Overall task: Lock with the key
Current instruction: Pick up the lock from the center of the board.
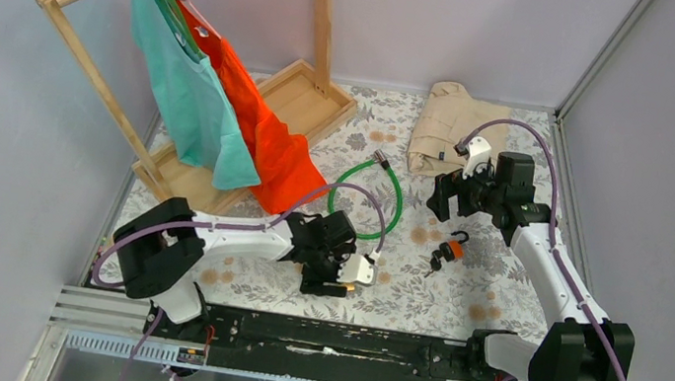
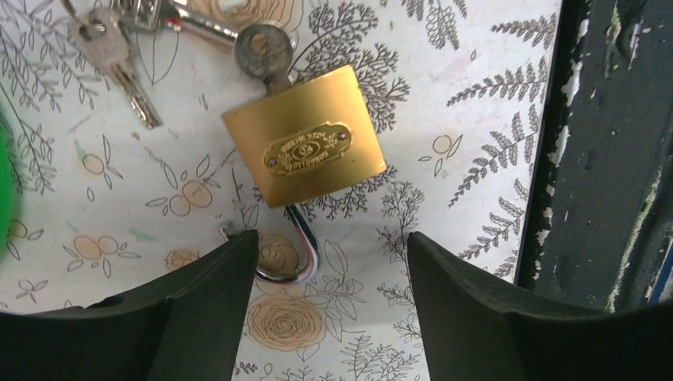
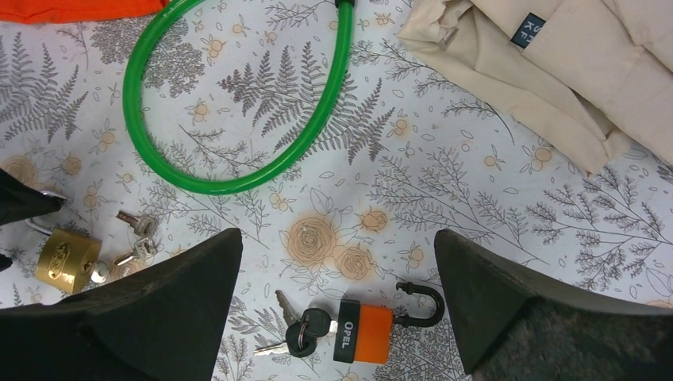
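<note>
Left end effector sits low over the bench, fingers apart, gripping nothing. Nearest to it is the shackle of the brass padlock, swung open. The shackle lies roughly between the 2 fingertips, with its free end touching or just beside 1 finger; cannot tell which. Just beyond, the lock body lies flat on the bench, face up. Past that, 1 key sits in the keyway at the body's far end. Spare keys lie farther out, to the left.

Handling, my guess: solid brass, dense, rigid, not fragile, with smooth faces that may be slippery. Best hold is across the body's flat sides to press the shackle home, or a pinch on the key bow to turn it. The bow is thin and could slip.

Right end effector hovers well apart, fingers wide, empty. An orange padlock with keys lies just under it, and a green cable lock lies farther out.
</note>
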